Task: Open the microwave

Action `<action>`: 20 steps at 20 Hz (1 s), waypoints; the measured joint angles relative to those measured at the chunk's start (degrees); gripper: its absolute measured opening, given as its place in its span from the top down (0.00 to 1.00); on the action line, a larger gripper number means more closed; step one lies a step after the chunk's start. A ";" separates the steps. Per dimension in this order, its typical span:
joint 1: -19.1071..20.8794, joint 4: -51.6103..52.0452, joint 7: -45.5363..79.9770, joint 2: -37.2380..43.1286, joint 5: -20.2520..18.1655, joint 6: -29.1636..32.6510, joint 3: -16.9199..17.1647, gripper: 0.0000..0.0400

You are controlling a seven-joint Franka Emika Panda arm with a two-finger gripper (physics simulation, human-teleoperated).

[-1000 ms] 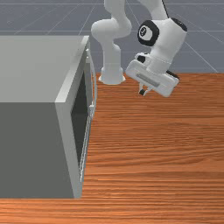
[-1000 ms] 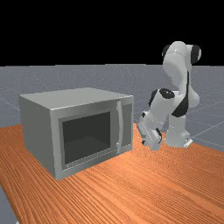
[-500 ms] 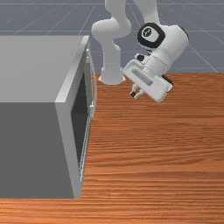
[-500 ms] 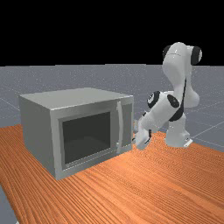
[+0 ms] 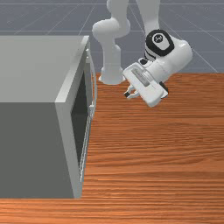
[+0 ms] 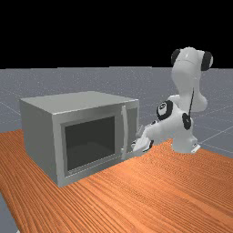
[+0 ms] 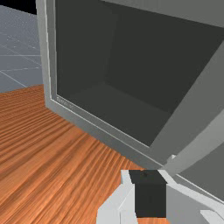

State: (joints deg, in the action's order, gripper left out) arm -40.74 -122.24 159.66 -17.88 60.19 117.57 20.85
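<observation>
Pretty sure this place is a robot test scene inside a simulator, guys, rather than a real kitchen. Far view: flat black backdrop (image 6: 113, 32) at 12 o'clock, and under it a grey floor (image 6: 154, 86) ruled with thin pale lines, running out to a dead-straight horizon. Orange-brown wood table (image 6: 150, 195) at 6 o'clock, white robot arm (image 6: 184, 79) standing on it around 3 o'clock. The microwave (image 6: 41, 136) at 8 o'clock is kinda kitcheny, but its plain, smooth grey sides look computer-rendered too.
</observation>
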 joint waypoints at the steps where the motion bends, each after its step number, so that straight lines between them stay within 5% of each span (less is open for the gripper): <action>1: -0.18 1.53 2.56 -0.71 -2.39 -1.50 0.06 1.00; 8: -0.82 2.38 5.04 -0.90 -1.46 -4.11 0.62 1.00; 9: -2.47 3.15 6.34 -2.65 2.58 -8.00 1.96 1.00; 12: -2.61 3.88 6.34 -3.24 3.74 -9.66 2.93 1.00; 13: -3.64 5.17 6.34 -5.24 5.26 -14.54 3.55 1.00; 20: -6.26 6.75 6.34 -6.88 5.61 -24.21 5.02 1.00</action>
State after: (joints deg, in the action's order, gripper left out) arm -47.00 -115.49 166.00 -24.76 65.80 93.36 25.87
